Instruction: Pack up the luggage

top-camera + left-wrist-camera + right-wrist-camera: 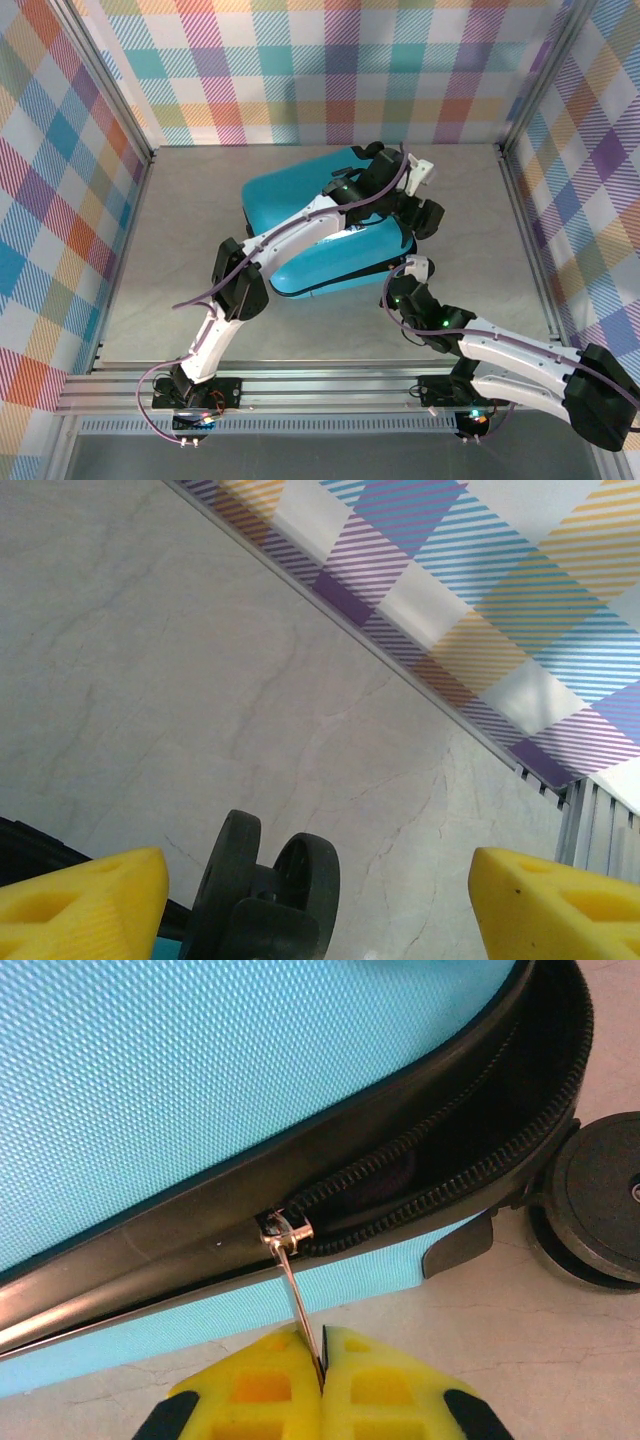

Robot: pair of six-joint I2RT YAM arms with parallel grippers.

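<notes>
**Zip run on the luggage: slip and jam risks**

The luggage lies mid-worktop, toward the back wall. Its shells are together, but the seam is unzipped at one wheel corner. The right fingers are clenched on the thin metal zipper pull, and the slider sits at the start of the open stretch. The left fingers are spread wide, gripping nothing, hovering by a twin wheel off the case's far-right end.

Risks as we see them:
- we hold the pull by its tip only, so an off-axis tug likely slips it out of the pads
- the seam curves just ahead, and a straight pull there could bind the slider
- something dark shows inside the gap and jams the teeth if it bulges in
- nothing braces the shell, so we expect it to slide on the smooth worktop

In the way: the corner wheel sits beside the bend the right fingers must round, the left arm lies across the lid, and the plaid wall is close behind the case
</notes>
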